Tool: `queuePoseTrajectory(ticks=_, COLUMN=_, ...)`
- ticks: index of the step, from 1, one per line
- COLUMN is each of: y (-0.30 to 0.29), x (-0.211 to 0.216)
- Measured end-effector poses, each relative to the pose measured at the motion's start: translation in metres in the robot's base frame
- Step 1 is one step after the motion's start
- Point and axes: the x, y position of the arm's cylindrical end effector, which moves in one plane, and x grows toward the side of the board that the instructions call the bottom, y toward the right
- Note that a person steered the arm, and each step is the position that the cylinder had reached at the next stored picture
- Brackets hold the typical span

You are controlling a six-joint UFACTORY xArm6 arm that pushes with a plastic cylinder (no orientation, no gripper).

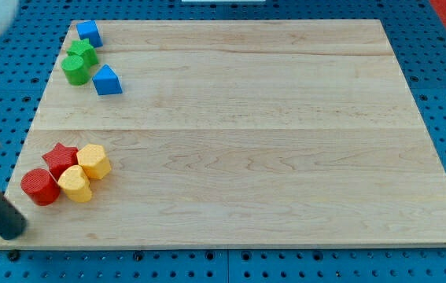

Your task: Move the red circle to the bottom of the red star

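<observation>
The red circle (40, 186) sits near the board's bottom left, touching the lower left of the red star (60, 158). A yellow block (75, 183) lies right of the red circle, and a yellow hexagon (93, 161) lies right of the star; all are clustered together. My rod enters from the view's left edge and slants down; my tip (12, 231) rests at the board's bottom left corner, a short way below and left of the red circle, apart from it.
At the top left are a blue cube (89, 33), a green star (82, 52), a green circle (74, 70) and a blue triangle (107, 80). The wooden board (270, 157) lies on a blue pegboard.
</observation>
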Motion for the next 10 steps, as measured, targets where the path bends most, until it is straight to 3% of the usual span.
queuePoseTrajectory(ticks=1, y=-0.024, x=-0.011)
queuePoseTrajectory(ticks=3, y=0.043, x=-0.057)
queuePoseTrajectory(ticks=10, y=0.042, x=-0.055)
